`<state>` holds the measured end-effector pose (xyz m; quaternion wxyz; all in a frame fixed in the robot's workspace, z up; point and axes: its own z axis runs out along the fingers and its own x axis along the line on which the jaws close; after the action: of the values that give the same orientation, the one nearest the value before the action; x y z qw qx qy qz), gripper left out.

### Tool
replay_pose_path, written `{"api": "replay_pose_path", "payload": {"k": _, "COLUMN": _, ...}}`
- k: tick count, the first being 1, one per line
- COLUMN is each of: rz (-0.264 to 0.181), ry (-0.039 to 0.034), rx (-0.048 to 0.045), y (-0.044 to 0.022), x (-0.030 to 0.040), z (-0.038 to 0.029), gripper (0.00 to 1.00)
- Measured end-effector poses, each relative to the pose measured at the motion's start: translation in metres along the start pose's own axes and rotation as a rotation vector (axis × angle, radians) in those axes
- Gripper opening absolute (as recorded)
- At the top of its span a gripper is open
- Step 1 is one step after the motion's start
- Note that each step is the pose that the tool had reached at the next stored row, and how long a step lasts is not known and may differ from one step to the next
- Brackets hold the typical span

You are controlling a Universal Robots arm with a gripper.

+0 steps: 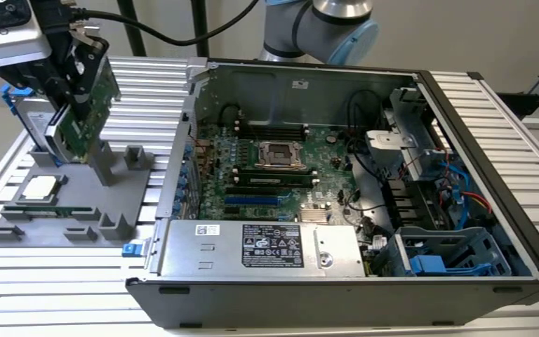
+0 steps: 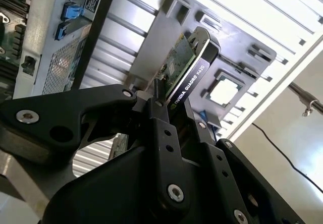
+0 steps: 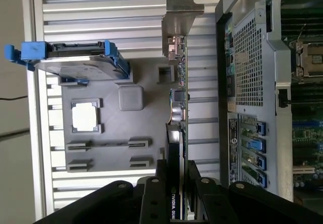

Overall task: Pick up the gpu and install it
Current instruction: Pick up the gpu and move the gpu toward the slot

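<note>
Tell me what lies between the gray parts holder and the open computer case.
In the exterior view, just bare ribbed table separates the gray holder from the case. The gripper grips the gpu.

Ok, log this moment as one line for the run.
phase: pick | gripper: shut on gpu | gpu: on edge over grey fixture tray, outside computer case | installed: no

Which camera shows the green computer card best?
The first wrist view: the gpu runs edge-on, full length, from the gripper clamping it to its silver bracket. The exterior view shows its green face, partly hidden by the gripper. The second wrist view shows one end with the black cooler.
</note>
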<state>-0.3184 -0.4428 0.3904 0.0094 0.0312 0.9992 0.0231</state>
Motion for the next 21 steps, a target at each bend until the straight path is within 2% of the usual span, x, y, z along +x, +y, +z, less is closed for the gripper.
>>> {"api": "replay_pose_path", "payload": {"k": 21, "rz": 0.000, "ry": 0.0000, "rx": 0.0000, "y": 0.0006, "x": -0.0002, "z": -0.0124, "gripper": 0.00}}
